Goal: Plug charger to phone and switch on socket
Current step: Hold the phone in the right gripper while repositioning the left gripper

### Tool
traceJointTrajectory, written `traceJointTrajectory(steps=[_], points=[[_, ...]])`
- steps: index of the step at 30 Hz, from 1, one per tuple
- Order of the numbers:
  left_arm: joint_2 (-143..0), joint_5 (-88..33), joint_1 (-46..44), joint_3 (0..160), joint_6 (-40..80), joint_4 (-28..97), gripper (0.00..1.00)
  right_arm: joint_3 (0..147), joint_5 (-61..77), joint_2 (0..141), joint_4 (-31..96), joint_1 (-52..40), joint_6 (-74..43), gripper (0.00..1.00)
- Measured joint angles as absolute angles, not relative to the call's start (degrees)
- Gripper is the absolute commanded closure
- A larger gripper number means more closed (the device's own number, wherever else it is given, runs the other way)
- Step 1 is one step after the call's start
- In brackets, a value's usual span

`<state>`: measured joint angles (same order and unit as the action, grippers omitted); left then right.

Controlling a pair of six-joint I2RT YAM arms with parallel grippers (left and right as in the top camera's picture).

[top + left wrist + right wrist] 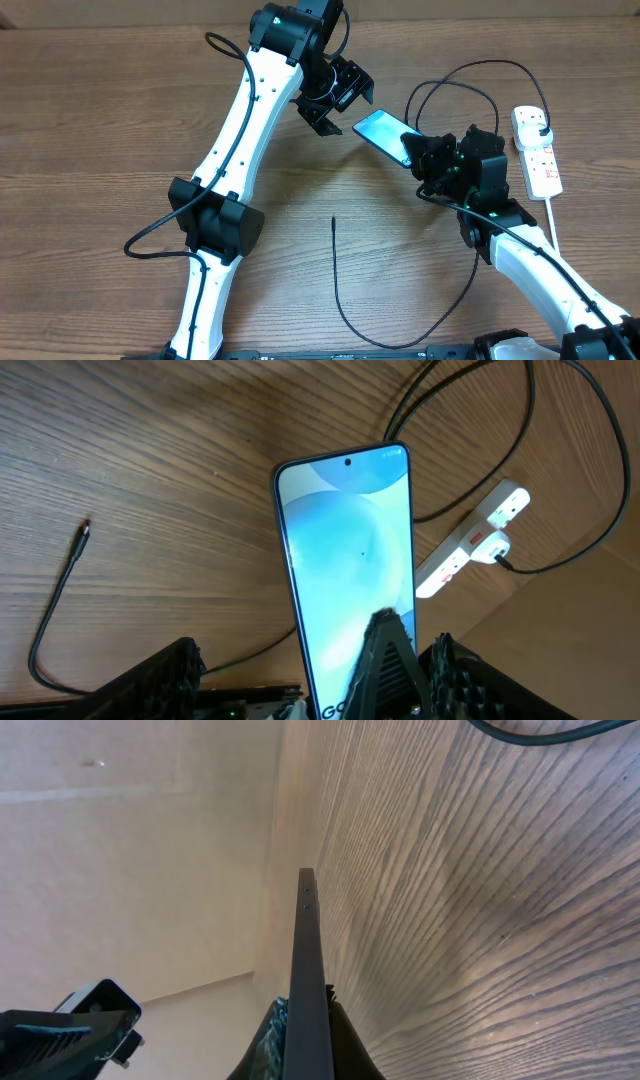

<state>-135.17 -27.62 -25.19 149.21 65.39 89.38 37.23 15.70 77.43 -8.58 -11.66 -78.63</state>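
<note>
My right gripper [428,158] is clenched on the phone [382,129] by its front and back faces; my left gripper [338,103] hangs released just beside its free end. The charger [335,270] lies apart from the phone, ungrasped. Pushing its tip in could pivot the phone loose

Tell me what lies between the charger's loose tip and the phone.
Only bare table. In the overhead view, plain wood separates the charger's tip from the phone; the left wrist view shows the same bare stretch.
</note>
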Motion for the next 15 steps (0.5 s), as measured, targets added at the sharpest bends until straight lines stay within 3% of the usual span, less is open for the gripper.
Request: traceJointTrajectory(steps=[9, 10, 12, 15], points=[[-135.2, -27.6, -25.2, 149.2, 65.4, 89.4, 0.21, 37.2, 15.7, 77.4, -8.6, -11.7, -79.3, 0.96], [-135.2, -27.6, -25.2, 149.2, 65.4, 89.3, 0.19, 37.2, 15.7, 77.4, -8.6, -11.7, -79.3, 0.96], [-135.2, -27.6, -25.2, 149.2, 65.4, 89.1, 0.0, 37.2, 15.7, 77.4, -8.6, -11.7, -79.3, 0.96], [-135.2, -27.4, -25.2, 149.2, 64.9, 89.2, 0.0, 37.2, 15.7, 77.4, -8.6, -11.7, -79.3, 0.96]])
